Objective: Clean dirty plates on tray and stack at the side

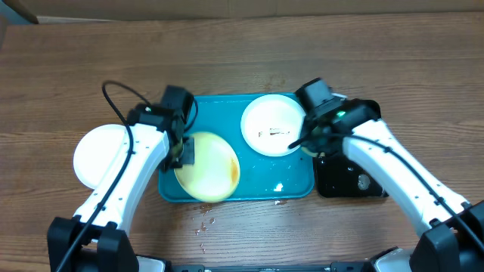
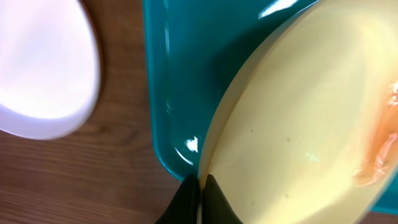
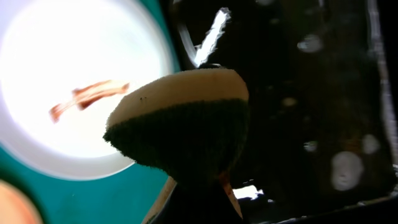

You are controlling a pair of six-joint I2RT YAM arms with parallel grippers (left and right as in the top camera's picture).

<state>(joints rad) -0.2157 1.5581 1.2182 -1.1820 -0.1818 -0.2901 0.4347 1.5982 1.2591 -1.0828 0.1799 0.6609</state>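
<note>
The teal tray (image 1: 253,185) holds a white plate (image 1: 274,125) with brown smears at its back right; this plate also shows in the right wrist view (image 3: 68,93). A pale yellow-green plate (image 1: 212,170) with an orange-brown smear is tilted at the tray's front left. My left gripper (image 1: 181,153) is shut on its left rim, as the left wrist view (image 2: 200,183) shows on the plate (image 2: 298,124). A second white plate (image 1: 98,155) lies on the table left of the tray. My right gripper (image 1: 311,140) is shut on a sponge (image 3: 180,118), yellow on top and dark green below, between the smeared plate and the black tub.
A black rectangular tub (image 1: 344,177) with wet drops stands right of the tray under my right arm. Small crumbs or drops (image 1: 204,221) lie on the wooden table in front of the tray. The table's far edge runs along the top.
</note>
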